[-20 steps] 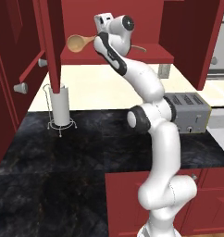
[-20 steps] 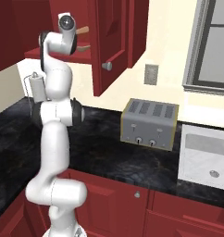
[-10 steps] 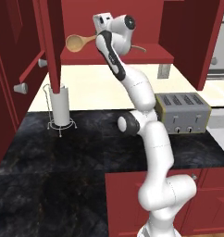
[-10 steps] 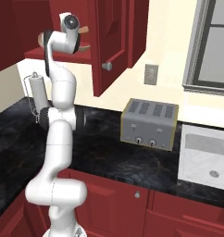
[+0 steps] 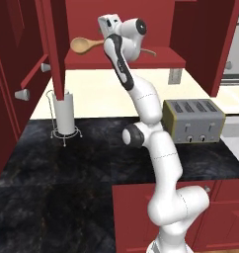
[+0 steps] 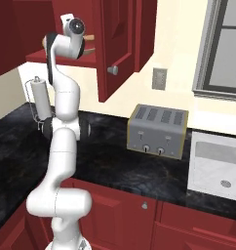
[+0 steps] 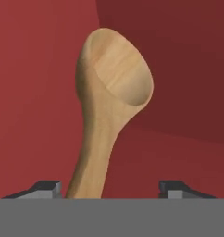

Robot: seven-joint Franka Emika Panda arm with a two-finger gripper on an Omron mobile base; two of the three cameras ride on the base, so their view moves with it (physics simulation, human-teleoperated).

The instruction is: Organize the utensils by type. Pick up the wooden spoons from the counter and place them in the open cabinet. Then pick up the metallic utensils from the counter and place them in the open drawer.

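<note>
The wooden spoon lies with its bowl away from the hand, over the red inner shelf of the open cabinet. My gripper is open, its fingertips wide apart either side of the handle, which runs close to the left tip. From the left base view the spoon's bowl sticks out left of the raised hand at shelf height. The right base view shows a bit of the spoon behind the wrist. The metallic utensils and the open drawer are out of view.
The black counter carries a silver toaster on the right and a paper towel holder at the back left. The cabinet's red doors hang open beside the hand. A pale sink sits right of the toaster.
The jaws have gone from shut on the spoon's handle to wide apart. The arm has straightened a little, with the hand still up at the cabinet shelf.
</note>
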